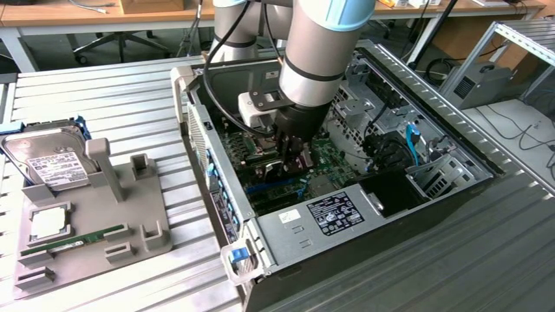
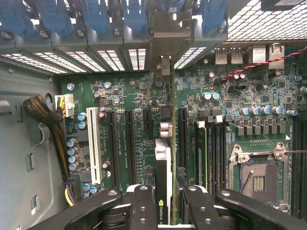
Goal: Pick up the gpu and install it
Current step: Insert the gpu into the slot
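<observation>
My gripper (image 1: 295,155) reaches down into the open computer case (image 1: 286,227), shut on the gpu (image 1: 289,166). In the wrist view the gpu (image 2: 163,163) appears edge-on as a thin dark card with a green logo, clamped between my two black fingers (image 2: 143,203). It stands upright over the green motherboard (image 2: 134,96), lined up along a long black slot between the other expansion slots. Its metal end bracket (image 2: 163,67) reaches the rear slot openings of the case. Whether the card's edge is seated in the slot is hidden by the card itself.
A white slot (image 2: 94,143) and black slots lie to one side of the card, the memory slots and bare processor socket (image 2: 259,177) to the other. A cable bundle (image 2: 48,120) runs by the case wall. Outside, a grey holder (image 1: 95,227) carries a hard drive (image 1: 52,162) and a green memory stick (image 1: 74,240).
</observation>
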`<state>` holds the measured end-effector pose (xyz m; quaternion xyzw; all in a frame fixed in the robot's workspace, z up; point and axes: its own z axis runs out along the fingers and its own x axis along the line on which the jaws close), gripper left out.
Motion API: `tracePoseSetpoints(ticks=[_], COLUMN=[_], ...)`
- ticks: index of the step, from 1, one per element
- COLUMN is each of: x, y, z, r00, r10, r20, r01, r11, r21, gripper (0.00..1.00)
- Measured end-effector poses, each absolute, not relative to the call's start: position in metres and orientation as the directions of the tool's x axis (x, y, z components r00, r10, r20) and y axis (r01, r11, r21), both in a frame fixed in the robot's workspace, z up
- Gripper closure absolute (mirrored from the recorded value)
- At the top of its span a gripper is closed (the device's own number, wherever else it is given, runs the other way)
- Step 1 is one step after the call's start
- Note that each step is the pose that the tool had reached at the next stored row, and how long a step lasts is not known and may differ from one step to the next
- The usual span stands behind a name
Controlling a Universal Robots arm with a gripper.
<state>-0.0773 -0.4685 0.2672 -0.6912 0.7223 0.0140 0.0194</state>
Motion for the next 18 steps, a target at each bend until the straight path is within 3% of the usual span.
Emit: tracePoseSetpoints(ticks=[18], x=[-0.0773], y=[-0.4685], z=[0.2649], r00=[-0.044], r10=[-0.998], r20=[-0.047], r01=[-0.999], r11=[0.044], r21=[-0.007], gripper=[0.73])
